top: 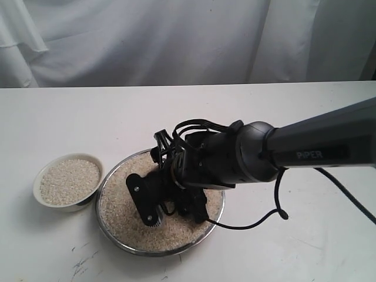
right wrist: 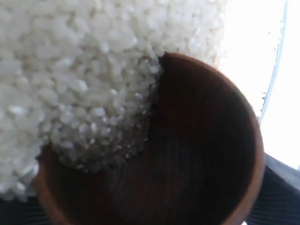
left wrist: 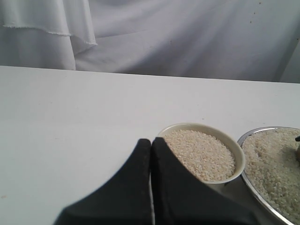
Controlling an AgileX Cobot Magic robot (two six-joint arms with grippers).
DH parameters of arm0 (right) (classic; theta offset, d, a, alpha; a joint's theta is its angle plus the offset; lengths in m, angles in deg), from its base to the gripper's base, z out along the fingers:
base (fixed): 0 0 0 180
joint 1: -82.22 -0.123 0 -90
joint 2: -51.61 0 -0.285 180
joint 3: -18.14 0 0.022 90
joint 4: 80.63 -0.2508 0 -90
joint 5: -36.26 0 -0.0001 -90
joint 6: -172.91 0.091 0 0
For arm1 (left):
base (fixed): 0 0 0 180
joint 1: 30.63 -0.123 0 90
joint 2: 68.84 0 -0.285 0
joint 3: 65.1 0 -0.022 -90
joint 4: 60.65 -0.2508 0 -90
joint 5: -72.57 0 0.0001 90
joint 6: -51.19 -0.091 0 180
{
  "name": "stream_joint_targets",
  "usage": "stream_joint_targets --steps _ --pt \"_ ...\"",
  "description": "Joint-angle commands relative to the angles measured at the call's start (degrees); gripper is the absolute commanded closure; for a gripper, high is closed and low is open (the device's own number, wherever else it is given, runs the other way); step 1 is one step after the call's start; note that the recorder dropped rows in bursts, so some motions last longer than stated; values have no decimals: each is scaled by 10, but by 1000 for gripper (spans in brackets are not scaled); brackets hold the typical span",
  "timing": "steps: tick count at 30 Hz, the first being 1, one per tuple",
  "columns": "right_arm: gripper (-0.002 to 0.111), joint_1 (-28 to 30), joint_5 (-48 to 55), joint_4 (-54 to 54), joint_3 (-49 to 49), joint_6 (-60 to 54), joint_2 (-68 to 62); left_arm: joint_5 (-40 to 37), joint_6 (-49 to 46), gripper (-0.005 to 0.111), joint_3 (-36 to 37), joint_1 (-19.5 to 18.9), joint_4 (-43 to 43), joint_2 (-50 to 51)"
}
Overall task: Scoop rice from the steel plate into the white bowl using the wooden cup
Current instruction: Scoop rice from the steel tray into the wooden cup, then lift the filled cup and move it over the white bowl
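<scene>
Rice point(top: 132, 226) fills one steel plate point(top: 154, 252) and one white bowl point(top: 69, 156), which sit just beside each other on the table point(top: 282, 247). One wooden cup point(right wrist: 201, 154) lies tipped in the plate, partly loaded with grains. The right end effector point(top: 175, 205) reaches down into the plate and grips the cup. The left end effector point(left wrist: 151, 143) hangs near the bowl, its fingers pressed together.

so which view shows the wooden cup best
Right wrist view: the reddish-brown wooden cup fills it, off-white rice lying in its dark interior. The exterior view hides it behind the right arm; the left wrist view misses it.
</scene>
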State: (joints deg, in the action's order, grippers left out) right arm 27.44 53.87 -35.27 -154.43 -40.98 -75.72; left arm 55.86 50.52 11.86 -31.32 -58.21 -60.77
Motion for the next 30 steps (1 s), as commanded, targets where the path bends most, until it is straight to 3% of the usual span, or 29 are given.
stream_joint_targets --steps 1,14,30 --pt "108 -6 -12 -74 5 -29 4 4 2 107 3 1 0 -3" --pt "108 0 39 -300 -3 -236 7 4 2 107 3 1 0 -3" --pt "108 26 108 -337 -92 -261 28 4 2 107 3 1 0 -3"
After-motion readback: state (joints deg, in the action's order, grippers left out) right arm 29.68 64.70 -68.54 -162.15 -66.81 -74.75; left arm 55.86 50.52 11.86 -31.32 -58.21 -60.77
